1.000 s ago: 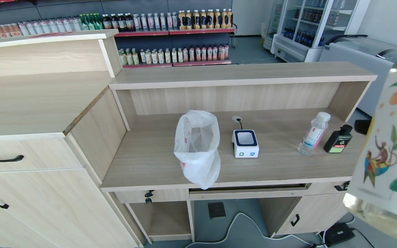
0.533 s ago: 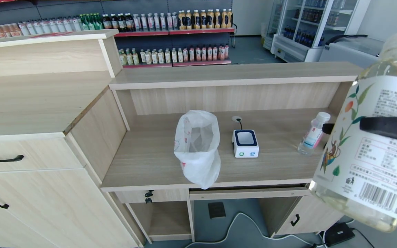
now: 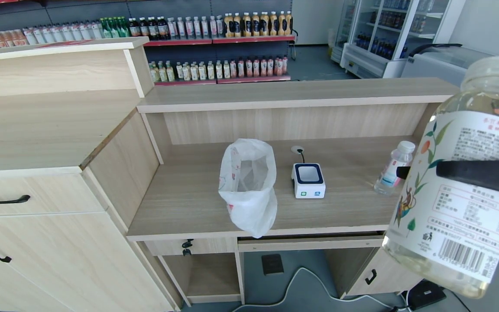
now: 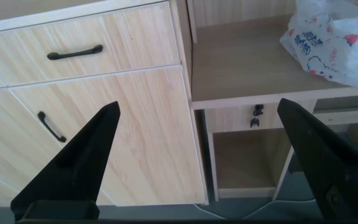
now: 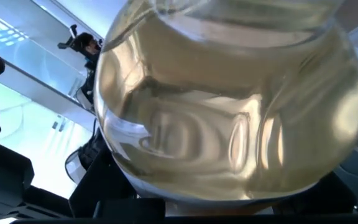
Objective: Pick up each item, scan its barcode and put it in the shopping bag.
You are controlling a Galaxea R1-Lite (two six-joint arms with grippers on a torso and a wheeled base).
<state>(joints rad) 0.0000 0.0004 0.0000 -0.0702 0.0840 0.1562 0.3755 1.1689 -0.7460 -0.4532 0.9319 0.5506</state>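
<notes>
— What does the right tool (image 3: 461, 177) have?
— It is clamped across the label of a drink bottle (image 3: 453, 208), a clear one full of pale yellow liquid. One black finger (image 3: 483, 177) lies over the front of the label. The bottle is in the air, cap up and tilted, with its barcode (image 3: 466, 255) below the finger, near the base. In the right wrist view the rounded shoulder (image 5: 229, 106) sits right against the tool.
— And the other things?
— All lower than that tool, on the tabletop (image 3: 189, 203). A small water bottle (image 3: 394, 167) stands nearest, just past the held bottle. The barcode scanner (image 3: 308, 180) is farther to the tool's left. The white shopping bag (image 3: 247, 182) stands open beyond the scanner.
— The left tool?
— The left tool (image 4: 197, 155) is spread wide and grips nothing. It hangs before the cabinet drawers (image 4: 92, 56), with the bag off to one side.
</notes>
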